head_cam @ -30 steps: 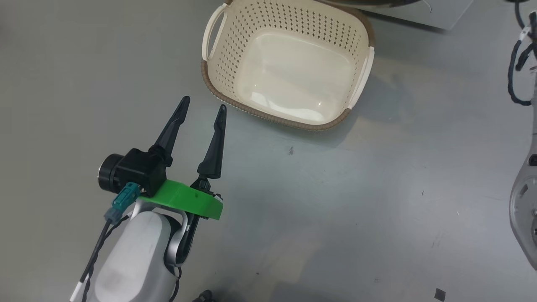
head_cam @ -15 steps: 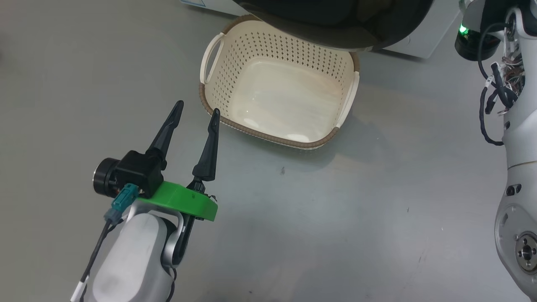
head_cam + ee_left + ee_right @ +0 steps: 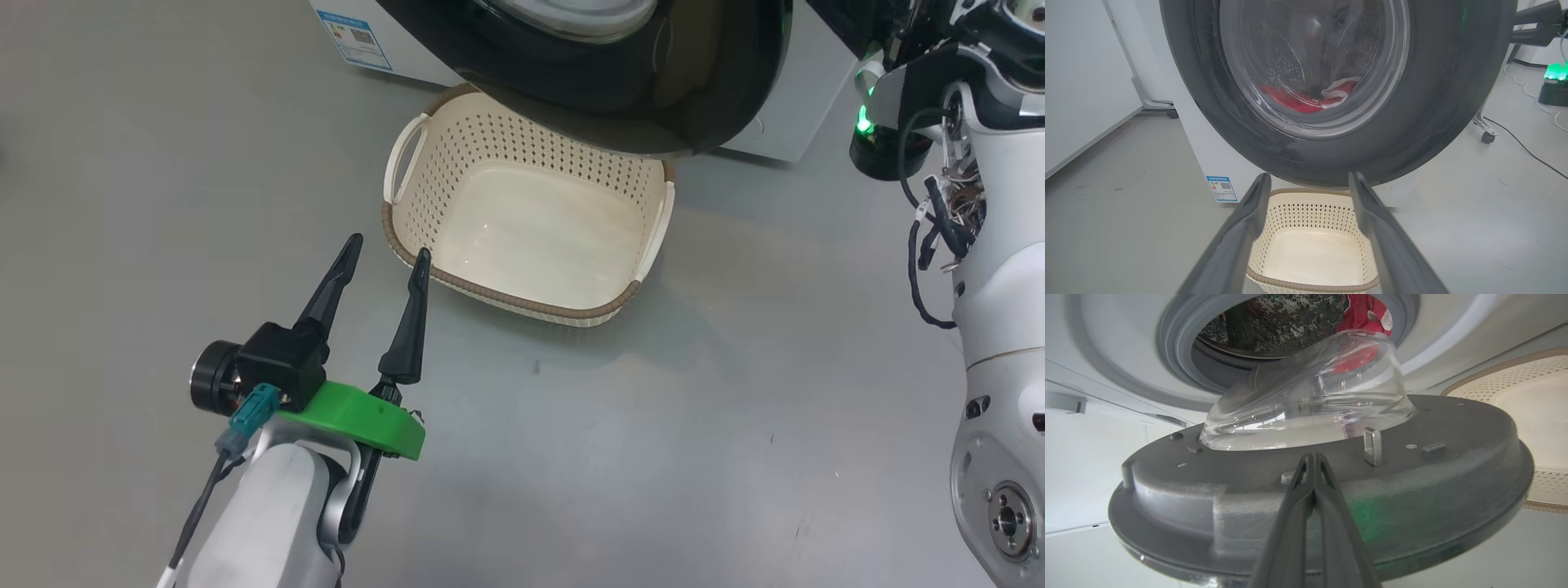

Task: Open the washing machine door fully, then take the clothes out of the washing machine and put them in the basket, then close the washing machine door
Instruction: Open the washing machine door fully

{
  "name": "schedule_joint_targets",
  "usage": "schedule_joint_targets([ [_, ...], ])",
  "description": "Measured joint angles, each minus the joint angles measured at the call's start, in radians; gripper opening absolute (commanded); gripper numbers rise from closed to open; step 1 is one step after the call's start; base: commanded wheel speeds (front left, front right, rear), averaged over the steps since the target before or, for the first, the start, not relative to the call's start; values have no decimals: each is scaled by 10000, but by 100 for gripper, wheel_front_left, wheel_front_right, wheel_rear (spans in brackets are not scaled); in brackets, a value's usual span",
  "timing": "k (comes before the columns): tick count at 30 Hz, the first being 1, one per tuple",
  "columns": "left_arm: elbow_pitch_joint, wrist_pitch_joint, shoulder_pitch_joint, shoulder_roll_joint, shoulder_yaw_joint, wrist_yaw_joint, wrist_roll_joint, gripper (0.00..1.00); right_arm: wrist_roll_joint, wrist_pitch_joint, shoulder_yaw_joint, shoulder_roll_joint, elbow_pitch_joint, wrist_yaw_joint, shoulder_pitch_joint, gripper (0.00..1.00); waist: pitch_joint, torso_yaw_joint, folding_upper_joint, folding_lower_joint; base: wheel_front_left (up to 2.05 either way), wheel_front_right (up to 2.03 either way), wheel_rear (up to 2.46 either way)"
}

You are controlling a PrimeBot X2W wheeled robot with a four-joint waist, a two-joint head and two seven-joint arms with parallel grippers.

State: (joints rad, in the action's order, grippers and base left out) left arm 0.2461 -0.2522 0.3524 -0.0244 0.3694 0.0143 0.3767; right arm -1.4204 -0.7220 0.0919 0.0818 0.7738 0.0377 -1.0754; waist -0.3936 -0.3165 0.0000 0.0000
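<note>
Left wrist view reveals clothes [image 3: 1290,98] behind door [image 3: 1453,102].

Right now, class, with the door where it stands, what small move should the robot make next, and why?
Probably the right gripper, shut with its tips at the inner face of the washing machine door, should swing it wider. The door stands only partly open, hanging over the empty basket, and the red clothes lie in the washing machine behind it.
</note>
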Motion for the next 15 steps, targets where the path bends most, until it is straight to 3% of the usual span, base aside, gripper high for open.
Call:
schedule_joint_targets([
  [15,123,0,-513,-12,4,0,-244,100,-1168,-602,-965,-23,309,-13,860,0,735,-62,0,0,0,0,0],
])
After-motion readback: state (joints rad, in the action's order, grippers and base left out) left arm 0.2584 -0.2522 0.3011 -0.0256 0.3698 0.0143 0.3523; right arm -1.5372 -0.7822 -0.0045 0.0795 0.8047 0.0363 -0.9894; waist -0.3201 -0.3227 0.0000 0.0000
